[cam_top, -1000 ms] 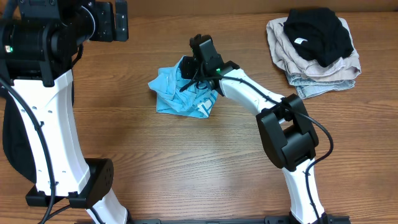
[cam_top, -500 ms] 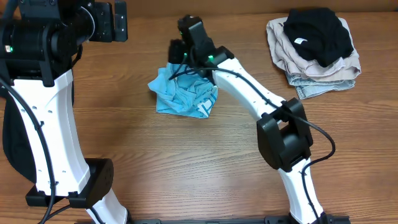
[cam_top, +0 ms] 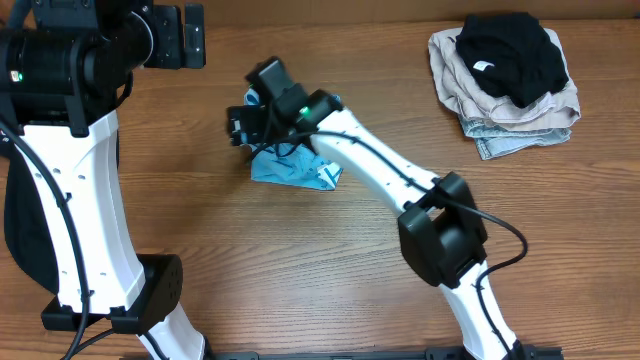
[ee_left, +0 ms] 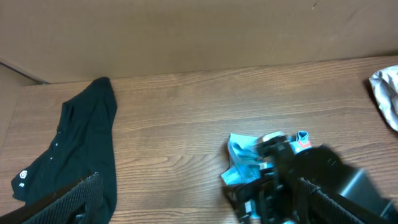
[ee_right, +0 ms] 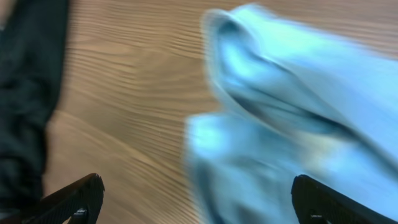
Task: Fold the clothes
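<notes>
Reaching arm: the right arm [cam_top: 370, 170] stretches from the near side out to the middle of the table [cam_top: 250, 270].
Right gripper: the right gripper [ee_right: 198, 186] hangs over the heap's left edge. Its fingers are spread wide with nothing pinched between them. The wrist view is blurred.
Task thing: the light blue T-shirt [cam_top: 297, 170] lies crumpled in a small heap mid-table, partly hidden under the right wrist. A scrap of orange shows in the left wrist view.
Handling (judged): light, limp, not fragile. It will sag from any hold and drag on the wood rather than lift as one piece.
Where to hold (judged): a free outer edge or corner, hem or shoulder, not the bunched centre. Spreading it flat probably needs a second hold.
Progress (judged): early, as the shirt is not yet laid out.
Farther left: the black shirt [ee_left: 87, 137] lies stretched out, well apart from the blue heap.
Left gripper: the left gripper [ee_left: 196, 183] is raised above the table, fingers wide apart and empty.
Far right: beige garments [cam_top: 520, 115] lie heaped with a black garment [cam_top: 510, 50] on top, well away from both grippers.
</notes>
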You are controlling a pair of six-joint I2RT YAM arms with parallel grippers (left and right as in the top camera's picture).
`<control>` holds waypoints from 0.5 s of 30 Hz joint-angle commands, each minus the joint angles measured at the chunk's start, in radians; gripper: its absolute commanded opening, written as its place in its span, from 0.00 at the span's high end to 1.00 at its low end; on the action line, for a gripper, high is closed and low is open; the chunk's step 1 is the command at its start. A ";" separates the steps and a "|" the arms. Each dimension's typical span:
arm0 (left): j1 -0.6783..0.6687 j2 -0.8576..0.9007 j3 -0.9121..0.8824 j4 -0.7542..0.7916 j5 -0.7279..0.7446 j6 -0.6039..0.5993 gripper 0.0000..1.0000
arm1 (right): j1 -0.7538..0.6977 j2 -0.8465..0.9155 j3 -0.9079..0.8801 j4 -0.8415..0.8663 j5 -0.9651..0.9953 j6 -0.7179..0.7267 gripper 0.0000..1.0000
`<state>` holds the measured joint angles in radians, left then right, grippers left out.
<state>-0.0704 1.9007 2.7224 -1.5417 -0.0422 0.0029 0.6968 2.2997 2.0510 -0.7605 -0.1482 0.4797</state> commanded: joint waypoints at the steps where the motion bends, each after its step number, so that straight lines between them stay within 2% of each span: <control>1: 0.005 0.012 -0.005 -0.003 -0.008 0.019 0.00 | -0.051 -0.129 0.052 -0.110 0.087 -0.015 0.00; 7: 0.005 0.022 -0.005 -0.006 0.052 0.019 0.00 | -0.088 -0.144 0.027 -0.282 0.155 -0.016 0.00; 9: 0.005 0.026 -0.005 -0.010 0.062 0.019 0.00 | -0.090 -0.144 -0.008 -0.273 0.155 -0.016 0.06; 12: 0.005 0.035 -0.005 -0.017 0.063 0.019 0.00 | -0.085 -0.144 -0.052 -0.240 0.155 -0.016 0.22; 15: 0.005 0.042 -0.005 -0.028 0.063 0.019 0.00 | -0.075 -0.144 -0.083 -0.215 0.155 -0.016 0.29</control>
<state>-0.0704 1.9255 2.7224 -1.5612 0.0032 0.0032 0.6075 2.1792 1.9957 -0.9890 -0.0097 0.4660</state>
